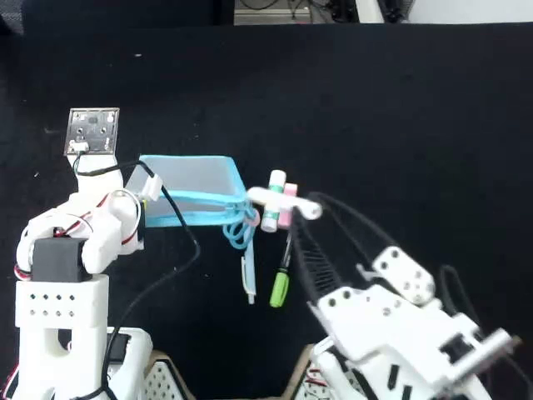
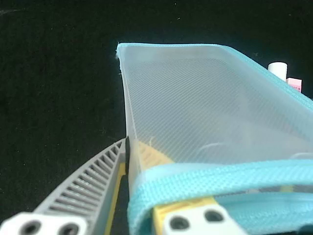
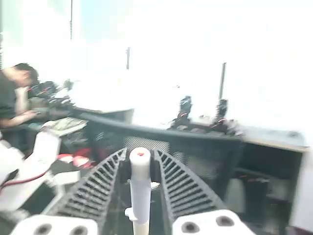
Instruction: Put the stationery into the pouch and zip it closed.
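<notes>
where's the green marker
In the high view the green marker lies on the table, near the pouch's open end, between a white pen and the right arm.

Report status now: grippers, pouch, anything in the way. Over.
Left gripper shut on pouch end. Right gripper shut on white pen, beside pouch's zip-pull end. Green highlighter, thin pen loose on table. Nothing blocking pouch.

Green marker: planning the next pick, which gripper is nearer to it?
Right. The right gripper, shut on a white pen, is just beyond the green marker; the left gripper clamps the pouch, farther off.
</notes>
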Controlling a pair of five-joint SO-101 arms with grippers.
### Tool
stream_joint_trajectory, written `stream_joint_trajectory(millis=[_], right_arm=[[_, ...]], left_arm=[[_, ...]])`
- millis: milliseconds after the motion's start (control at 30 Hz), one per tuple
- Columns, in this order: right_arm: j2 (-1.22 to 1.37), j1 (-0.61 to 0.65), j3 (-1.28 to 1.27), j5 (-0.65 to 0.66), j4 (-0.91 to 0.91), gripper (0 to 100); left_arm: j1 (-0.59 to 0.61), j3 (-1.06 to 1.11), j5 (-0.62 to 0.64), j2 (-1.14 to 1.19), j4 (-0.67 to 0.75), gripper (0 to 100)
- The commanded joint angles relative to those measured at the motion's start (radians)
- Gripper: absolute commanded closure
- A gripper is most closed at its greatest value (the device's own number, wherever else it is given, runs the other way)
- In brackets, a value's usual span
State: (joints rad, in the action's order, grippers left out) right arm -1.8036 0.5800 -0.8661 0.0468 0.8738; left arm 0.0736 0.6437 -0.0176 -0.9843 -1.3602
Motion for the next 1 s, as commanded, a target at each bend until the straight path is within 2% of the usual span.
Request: stream_joint_trajectory(millis=[0, 133, 267, 400, 467, 733, 967], right_arm=[[-0.127, 0.132, -0.077, 0.0, -0.043, 98.7], [-0.119, 0.233, -0.222, 0.002, -0.184, 98.7], [-0.12, 0.242, -0.26, 0.002, -0.318, 98.7], [-0.122, 0.245, -0.214, 0.002, -0.341, 98.7], [-0.122, 0.242, -0.145, 0.002, -0.302, 98.8], [-0.122, 0.244, 0.07, 0.063, 0.058, 98.8], [-0.114, 0.247, 0.071, 0.061, 0.124, 98.8]], left_arm=[[0.002, -0.015, 0.011, -0.012, 0.006, 97], [0.004, -0.013, 0.011, -0.012, 0.006, 97], [0.005, -0.015, 0.011, -0.012, 0.006, 97], [0.004, -0.015, 0.011, -0.012, 0.006, 97], [0.004, -0.015, 0.011, -0.012, 0.006, 97], [0.004, -0.015, 0.011, -0.012, 0.006, 97], [0.004, -0.016, 0.011, -0.012, 0.006, 97]])
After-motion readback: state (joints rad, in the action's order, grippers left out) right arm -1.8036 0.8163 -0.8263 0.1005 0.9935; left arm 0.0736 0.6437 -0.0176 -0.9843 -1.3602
